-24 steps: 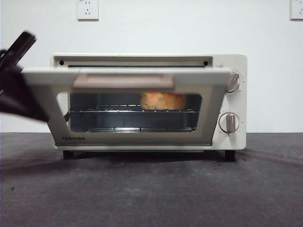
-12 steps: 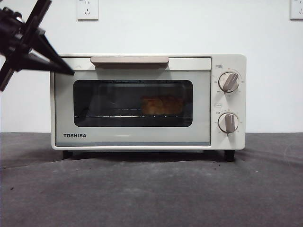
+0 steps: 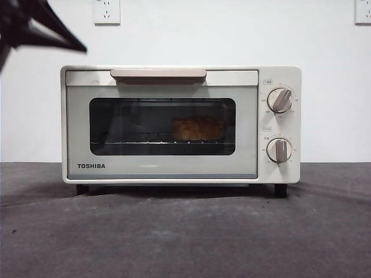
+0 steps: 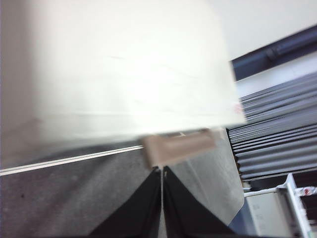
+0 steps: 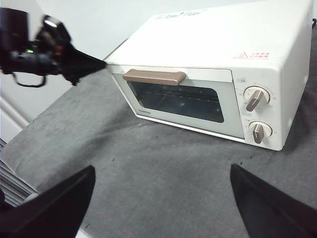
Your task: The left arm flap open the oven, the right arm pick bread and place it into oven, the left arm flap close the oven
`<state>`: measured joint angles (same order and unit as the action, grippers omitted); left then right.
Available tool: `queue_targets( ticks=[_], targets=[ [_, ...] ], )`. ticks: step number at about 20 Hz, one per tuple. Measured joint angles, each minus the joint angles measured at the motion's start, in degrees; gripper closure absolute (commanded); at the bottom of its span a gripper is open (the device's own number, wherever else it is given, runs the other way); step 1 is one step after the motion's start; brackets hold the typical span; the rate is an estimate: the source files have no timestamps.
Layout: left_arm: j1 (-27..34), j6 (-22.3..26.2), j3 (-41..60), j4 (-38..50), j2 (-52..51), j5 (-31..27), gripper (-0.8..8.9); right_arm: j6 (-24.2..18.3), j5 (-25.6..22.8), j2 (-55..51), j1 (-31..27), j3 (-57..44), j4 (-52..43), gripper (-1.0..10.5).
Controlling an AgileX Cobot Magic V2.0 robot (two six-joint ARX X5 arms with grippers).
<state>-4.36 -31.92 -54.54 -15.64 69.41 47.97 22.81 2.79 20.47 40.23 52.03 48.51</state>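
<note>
The cream-white TOSHIBA oven [image 3: 162, 168] stands on the table with its door shut and its beige handle [image 3: 158, 75] at the top. The golden bread [image 3: 199, 128] lies on the rack inside and shows through the dark window, right of centre. My left gripper [image 3: 78, 46] is shut and empty, above and left of the oven's top left corner, clear of it. It also shows in the right wrist view [image 5: 94, 62]. In its own view its tips [image 4: 162, 171] point at the handle [image 4: 181, 148]. My right gripper [image 5: 162, 168] is open and empty, well back from the oven [image 5: 208, 44].
Two beige knobs [image 3: 280, 99] [image 3: 280, 150] sit on the oven's right side. The dark grey table mat [image 3: 185, 231] stretches in front of the oven. Wall sockets [image 3: 107, 11] [image 3: 363, 11] are on the white wall behind. The table's edge [image 5: 29, 168] shows in the right wrist view.
The oven door, half open a second ago, has swung up and shut. My left gripper has risen from beside the door to above the oven's top left corner.
</note>
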Motion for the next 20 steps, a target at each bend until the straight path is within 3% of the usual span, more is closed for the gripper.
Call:
queue_targets(
  ticks=[5, 10, 16, 20],
  targets=[
    [0.0, 8.09, 0.0, -6.69, -10.27, -0.44, 8.03, -0.07, 0.02, 0.0, 0.0, 0.0, -1.77, 5.1],
    [-0.04, 17.03, 0.0, -13.66, -21.2, -5.33, 8.03, -1.95, 0.17, 0.0, 0.0, 0.0, -2.49, 5.1],
    [-0.48, 23.39, 0.0, -21.84, -32.7, -13.05, 8.03, -7.19, 0.2, 0.0, 0.0, 0.0, -2.49, 5.2],
    [-0.57, 26.34, 0.0, -26.69, -40.09, -14.69, 8.03, -9.99, 0.2, 0.0, 0.0, 0.0, -2.49, 5.4]
  ],
)
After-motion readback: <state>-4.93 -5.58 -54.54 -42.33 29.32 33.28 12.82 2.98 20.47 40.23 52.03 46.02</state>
